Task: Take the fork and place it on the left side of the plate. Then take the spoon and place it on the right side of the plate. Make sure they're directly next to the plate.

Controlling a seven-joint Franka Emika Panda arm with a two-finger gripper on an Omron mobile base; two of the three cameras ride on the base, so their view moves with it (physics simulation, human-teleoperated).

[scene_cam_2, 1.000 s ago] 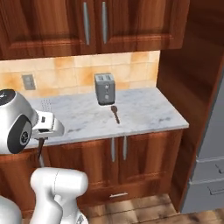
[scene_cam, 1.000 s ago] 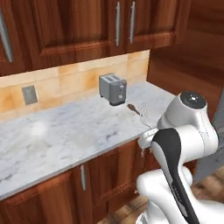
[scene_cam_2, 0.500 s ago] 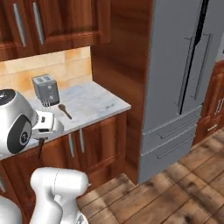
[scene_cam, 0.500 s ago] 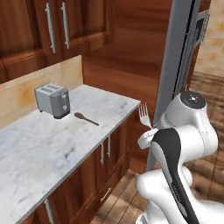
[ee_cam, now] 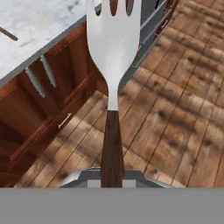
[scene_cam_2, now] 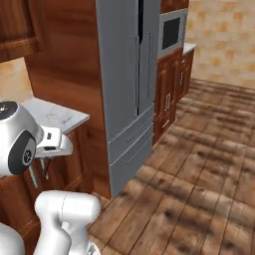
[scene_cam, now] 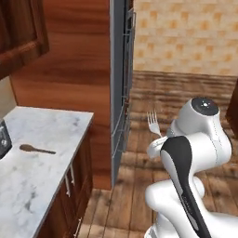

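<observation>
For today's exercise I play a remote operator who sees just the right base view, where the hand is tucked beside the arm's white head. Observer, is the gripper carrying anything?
Observer: Yes. The hand view shows the gripper shut on the fork, clamped at its dark handle with the tines pointing away from the hand.
Operator: Where is the spoon?
Observer: In the left base view the spoon lies on the marble counter, apart from the arm.
Operator: Which way does the fork point in the room?
Observer: In the left base view the fork stands nearly upright beside the arm's head, tines up, over the wooden floor.
</observation>
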